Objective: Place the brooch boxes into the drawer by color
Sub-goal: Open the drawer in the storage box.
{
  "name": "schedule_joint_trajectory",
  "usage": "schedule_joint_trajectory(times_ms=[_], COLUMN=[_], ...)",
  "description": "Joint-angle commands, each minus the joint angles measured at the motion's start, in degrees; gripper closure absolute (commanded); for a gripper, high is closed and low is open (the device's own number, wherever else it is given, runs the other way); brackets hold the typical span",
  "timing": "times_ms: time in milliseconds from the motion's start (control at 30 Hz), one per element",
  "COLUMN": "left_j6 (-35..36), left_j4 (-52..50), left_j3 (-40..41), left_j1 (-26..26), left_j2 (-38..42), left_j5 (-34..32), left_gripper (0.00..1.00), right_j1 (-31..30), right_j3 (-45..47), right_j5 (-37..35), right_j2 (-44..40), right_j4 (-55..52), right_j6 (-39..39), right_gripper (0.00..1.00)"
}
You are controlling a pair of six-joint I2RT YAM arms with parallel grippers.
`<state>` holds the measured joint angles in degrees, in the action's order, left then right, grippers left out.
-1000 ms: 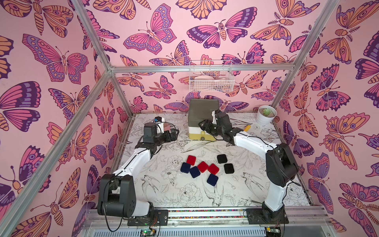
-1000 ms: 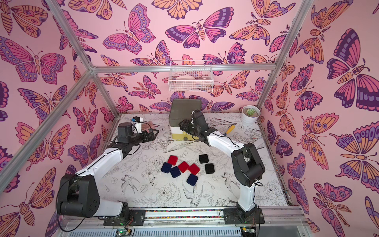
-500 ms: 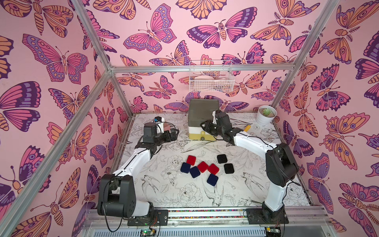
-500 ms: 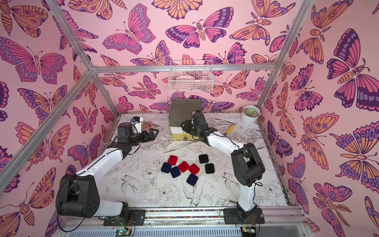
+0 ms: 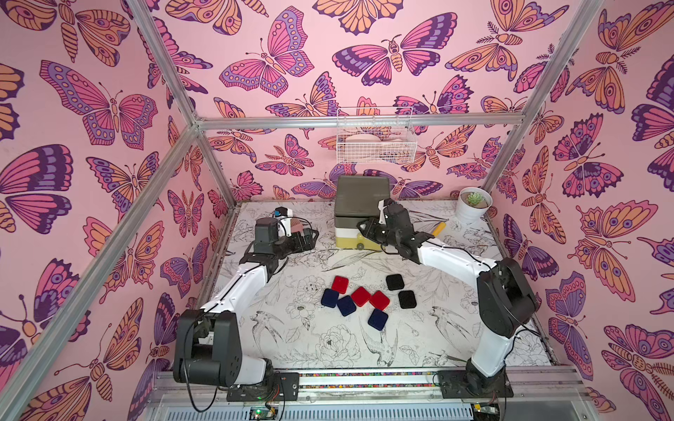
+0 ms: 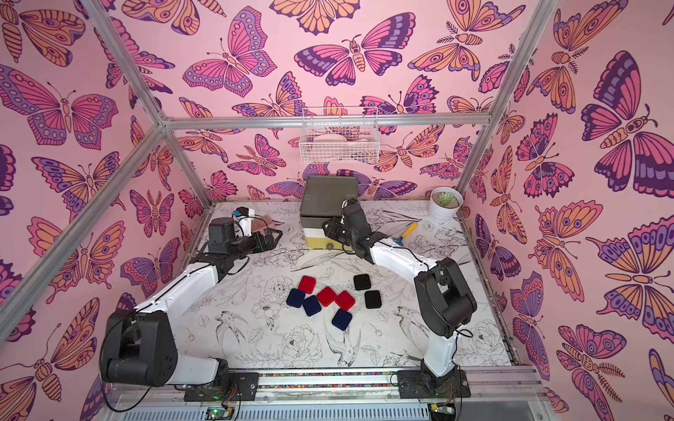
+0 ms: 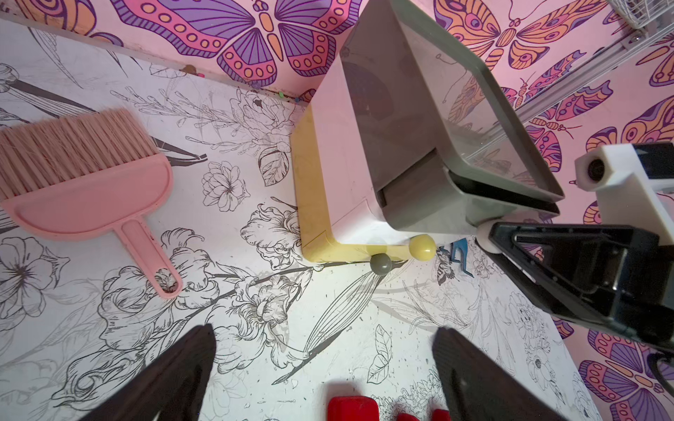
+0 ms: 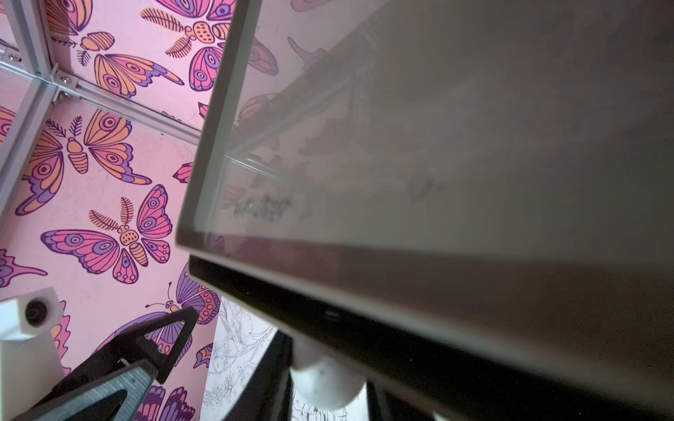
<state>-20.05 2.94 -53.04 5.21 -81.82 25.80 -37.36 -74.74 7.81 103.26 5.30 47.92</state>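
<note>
Red boxes (image 5: 340, 284) (image 5: 361, 296) (image 5: 379, 300): three
Blue boxes (image 5: 329, 297) (image 5: 346, 305) (image 5: 378, 319): three
Black boxes (image 5: 394, 281) (image 5: 407, 299): two
Chest (image 5: 359, 197): one
Drawers (image 5: 348, 221) (image 5: 348, 231) (image 5: 346, 241): three
Knobs (image 7: 380, 264) (image 7: 422, 247) (image 8: 324, 382): three
Basket (image 5: 375, 145): one
Pot (image 5: 470, 213): one
Brush (image 7: 84, 182): one
Yellow-handled tool (image 5: 438, 229): one
Arms (image 5: 240, 288) (image 5: 448, 255): two

Floral-print tabletop (image 5: 291, 346): drawer chest (image 5: 359, 197), eight brooch boxes (image 5: 361, 296), pink brush (image 7: 84, 182), potted plant (image 5: 473, 204), yellow-handled tool (image 5: 439, 229).

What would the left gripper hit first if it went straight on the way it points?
Probably the drawer, at its yellow bottom tier near the grey knob: the left gripper, fingers open, aims there across the table. Height is unclear; it might touch the table first.
</note>
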Motion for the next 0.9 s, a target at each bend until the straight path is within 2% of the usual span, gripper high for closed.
schedule_joint_trajectory(times_ms=[0, 267, 867], left_j6=[-0.9, -1.7, -2.4], left_j4=[-0.4, -0.4, -0.4], left_j3=[-1.1, -1.9, -3.0], left_j1=[-0.3, -0.3, -0.4], left_j2=[-1.4, -2.0, -3.2], left_j5=[2.3, 2.7, 2.4], left_gripper=[0.0, 0.0, 0.0], right_j1=[-2.1, -4.2, -5.4], right_j3=[1.7, 5.7, 5.4], right_j5=[-0.4, -0.4, 4.3], right_j2=[-3.5, -7.4, -11.1], right_j4=[-1.4, -2.9, -11.1], right_j6=[-1.5, -1.1, -1.4], right_gripper=[0.71, 0.71, 0.7])
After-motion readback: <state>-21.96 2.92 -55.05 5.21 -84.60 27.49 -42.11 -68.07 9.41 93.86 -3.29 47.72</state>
